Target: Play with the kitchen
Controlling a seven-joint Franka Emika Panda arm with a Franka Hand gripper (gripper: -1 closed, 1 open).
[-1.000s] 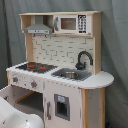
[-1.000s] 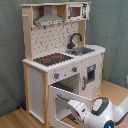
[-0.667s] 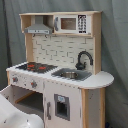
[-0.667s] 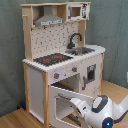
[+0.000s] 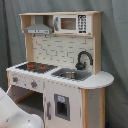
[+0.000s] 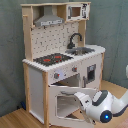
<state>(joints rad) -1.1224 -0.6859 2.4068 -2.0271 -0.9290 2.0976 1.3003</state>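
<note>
The kitchen (image 5: pixel 60 50) is pale wood and white, with a black stovetop (image 5: pixel 35 66) bearing red burners, a steel sink (image 5: pixel 70 75), a black faucet (image 5: pixel 84 57) and a grey hood (image 5: pixel 38 27). In the second exterior view its windowed oven door (image 6: pixel 52 102) hangs open, swung out sideways under the stovetop (image 6: pixel 52 59). My gripper (image 6: pixel 79 96) is at the door's right side, reaching in from the second exterior view's right. Only the white arm (image 5: pixel 12 112) shows in the first exterior view, at the lower left.
A grey curtain (image 5: pixel 112 40) hangs behind the kitchen. The kitchen stands on a wooden floor (image 6: pixel 15 117). A toy microwave (image 5: pixel 70 23) sits on the top shelf. A white cabinet door (image 5: pixel 62 107) with a dark panel is shut below the sink.
</note>
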